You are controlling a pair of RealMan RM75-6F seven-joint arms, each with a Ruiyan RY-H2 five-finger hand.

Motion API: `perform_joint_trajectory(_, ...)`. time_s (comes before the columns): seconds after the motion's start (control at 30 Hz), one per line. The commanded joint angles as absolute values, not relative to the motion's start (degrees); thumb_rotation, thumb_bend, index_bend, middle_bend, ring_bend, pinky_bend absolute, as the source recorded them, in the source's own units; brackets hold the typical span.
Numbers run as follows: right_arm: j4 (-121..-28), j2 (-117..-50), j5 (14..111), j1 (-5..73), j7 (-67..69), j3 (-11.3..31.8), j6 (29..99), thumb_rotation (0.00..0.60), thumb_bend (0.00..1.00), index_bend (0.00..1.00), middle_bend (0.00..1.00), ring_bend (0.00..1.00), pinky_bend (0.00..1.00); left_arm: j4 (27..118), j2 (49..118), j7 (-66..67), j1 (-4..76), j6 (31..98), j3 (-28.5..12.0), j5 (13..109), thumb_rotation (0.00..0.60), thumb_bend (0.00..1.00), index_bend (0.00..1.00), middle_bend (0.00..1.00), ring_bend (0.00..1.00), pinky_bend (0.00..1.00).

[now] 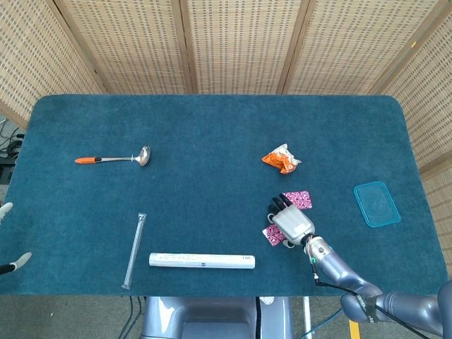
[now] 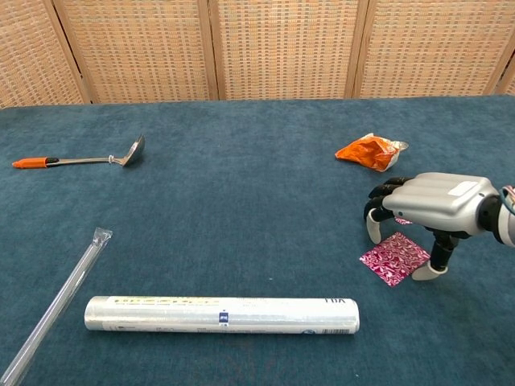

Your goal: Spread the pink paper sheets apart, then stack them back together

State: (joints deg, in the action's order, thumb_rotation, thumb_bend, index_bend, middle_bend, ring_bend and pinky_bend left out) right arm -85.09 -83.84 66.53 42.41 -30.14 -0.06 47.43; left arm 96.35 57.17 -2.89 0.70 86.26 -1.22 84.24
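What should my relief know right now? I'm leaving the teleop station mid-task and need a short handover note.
Right hand: arched over the near pink sheet, fingertips down beside it, holding nothing.
Left hand: only its fingertips show at the table's left edge; state unclear.
Second pink sheet lies just beyond the right hand, apart from the near one.
Done: sheets are spread apart.
Left: stack them back together.
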Motion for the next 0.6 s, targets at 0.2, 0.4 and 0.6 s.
perform_joint_trajectory(0.2,-84.9,-83.7,66.7,42.1,-29.6,-0.3,47.5,0.600,0.23,0.35,0.19,0.00,0.00,96.7,57.1,-2.6,0.8,86.3,-1.2,84.4,0.572,0.00,0.10,0.00,0.00,0.00)
perform_joint_trajectory(0.4,-84.5,-84.1,67.0,42.2,-29.2,-0.2,47.4,0.600,0.23,0.36,0.19,0.00,0.00,96.7,57.1,-2.4,0.7,86.3,-1.2,84.2,0.572,0.00,0.10,0.00,0.00,0.00)
perform_joint_trajectory(0.6,-83.8,-84.5,66.8,42.2,-29.1,-0.3,47.0,0.600,0.23,0.37,0.20,0.00,0.00,96.4,57.2,-2.7,0.7,86.1,-1.3,84.1,0.571,0.00,0.10,0.00,0.00,0.00)
